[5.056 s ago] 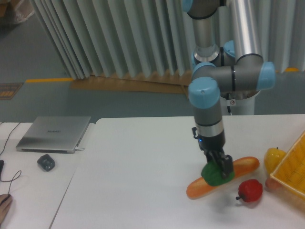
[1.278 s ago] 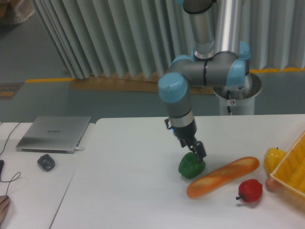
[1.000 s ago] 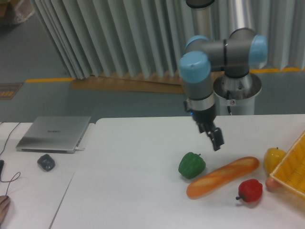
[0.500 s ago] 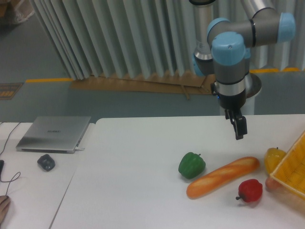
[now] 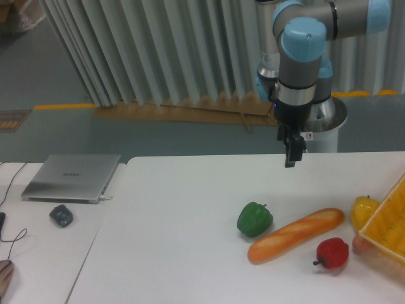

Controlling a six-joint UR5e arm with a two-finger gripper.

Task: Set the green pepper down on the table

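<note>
The green pepper (image 5: 255,219) rests by itself on the white table (image 5: 183,209), right of the middle, with its short stem pointing up and to the right. Nothing touches it except the table. My gripper (image 5: 292,156) hangs well above the table, up and to the right of the pepper, near the table's far edge. Its dark fingers point down and hold nothing; from this side angle the gap between them does not show.
A long bread loaf (image 5: 295,235) lies just right of the green pepper. A red pepper (image 5: 332,253) sits in front of the loaf. A yellow pepper (image 5: 364,209) rests against a yellow basket (image 5: 387,225) at the right edge. A laptop (image 5: 71,177) and mouse (image 5: 61,216) lie on the lower left desk.
The gripper set the green pepper down on the table left of the loaf, let go, then rose and swung right and back. The pepper stays where it was left.
</note>
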